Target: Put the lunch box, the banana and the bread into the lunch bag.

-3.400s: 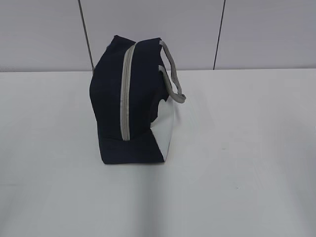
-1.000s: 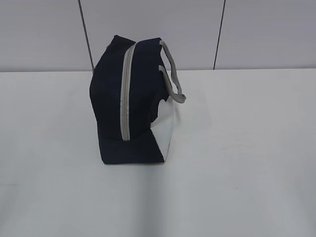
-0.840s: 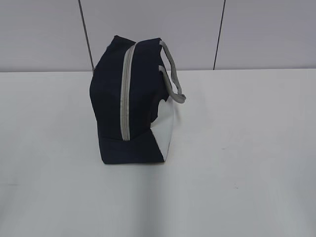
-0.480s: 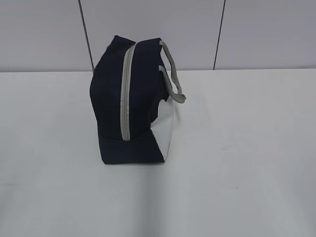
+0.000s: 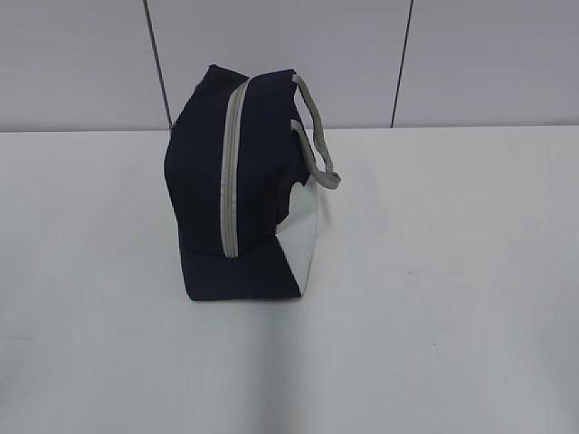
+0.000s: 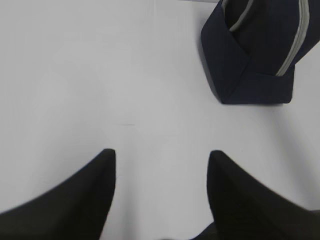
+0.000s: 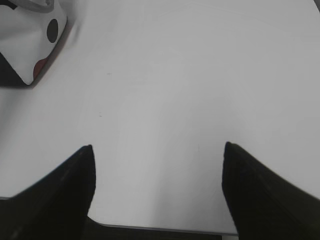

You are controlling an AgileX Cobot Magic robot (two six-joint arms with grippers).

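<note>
One task item only is in view: the lunch bag [image 5: 237,185], stood upright on the white table [image 5: 434,271] left of centre in the exterior view. Its long axis is taken to run away from that camera, since a narrow end panel is presented, with the grey zipper [image 5: 231,172] running up the middle of that panel and seemingly closed. The grey strap handles [image 5: 315,136] hang off the bag's right side, above the white lower panel [image 5: 303,240].

From the left gripper [image 6: 161,165] the bag is seen ahead and to the right, well apart, its navy corner filling the upper right of the left wrist view. From the right gripper [image 7: 157,160] only a white corner of the bag is caught, ahead and far to the left at the edge of the right wrist view. Which arm is nearer cannot be settled from these views; the left arm is judged slightly better placed, the zippered end being turned towards its side. Both pairs of jaws are held apart over bare table with nothing between them, the right pair set wider.

Lunch box, banana and bread are not seen in any view, so they are either inside the bag already or out of frame.

No brand, label or readable writing is visible; a dark round spot and a reddish mark on the white panel in the right wrist view cannot be read as text.
</note>
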